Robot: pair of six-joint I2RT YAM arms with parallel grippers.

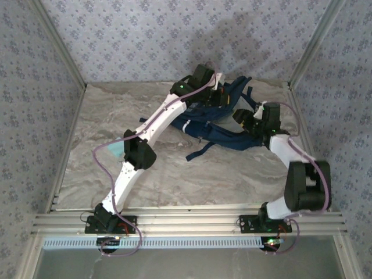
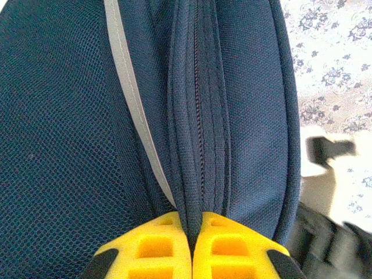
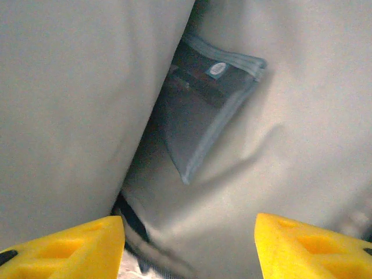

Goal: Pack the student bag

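- Bag first: the student bag (image 1: 229, 138), a big navy-blue fabric backpack with pale trim stripes and dark straps, lies slumped toward the back of the marbled table top (image 1: 116, 110), between the two arms. One bag, one table.
- Two grippers. The left gripper (image 2: 192, 229) has its yellow fingers pinched tight on a ridge of navy fabric along the zip seam, so it's grasping the bag.
- The right gripper (image 3: 189, 220) has its jaws spread with nothing between them, nosed in against the bag's grey lining.
- My read: we're at the loading step. Next up, the right arm needs to pull out without snagging the lining while the left holds on.
- One flat teal thing (image 1: 113, 150) sits by the left arm's elbow, half hidden. Can't tell what it is.
- One small grey-edged pouch lies inside the bag, against the lining.
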